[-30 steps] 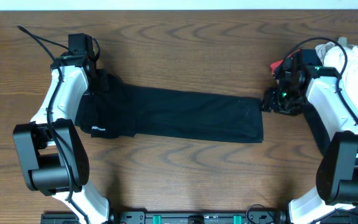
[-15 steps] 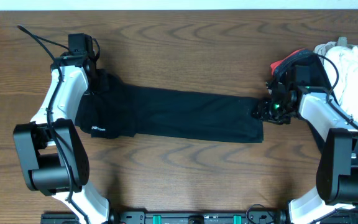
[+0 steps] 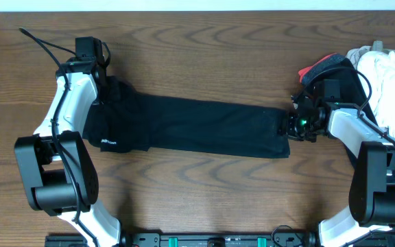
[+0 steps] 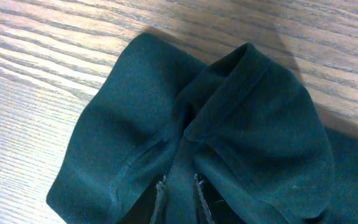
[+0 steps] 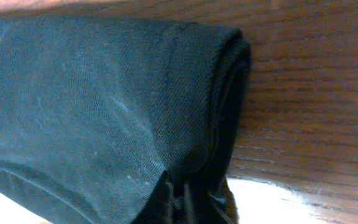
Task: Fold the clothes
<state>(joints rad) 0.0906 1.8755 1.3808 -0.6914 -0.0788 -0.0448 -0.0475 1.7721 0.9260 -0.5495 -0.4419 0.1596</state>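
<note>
Lengthwise across the middle of the wooden table (image 3: 204, 48) lies the black T-shirt (image 3: 197, 127), folded into a long band. Its left end is bunched below the nearly closed fingers of the left gripper (image 4: 180, 198). The right gripper (image 5: 178, 200) is pinched tight on the folded right edge. A white garment (image 3: 389, 75) and a red-edged black one (image 3: 324, 67) are heaped at the table's right side

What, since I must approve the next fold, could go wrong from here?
The right gripper pinches only the shirt's layered end edge; lower layers may slip out on lifting. The left gripper hovers over bunched fabric, so the fold may come out creased. The right arm could snag the pile beside it.
</note>
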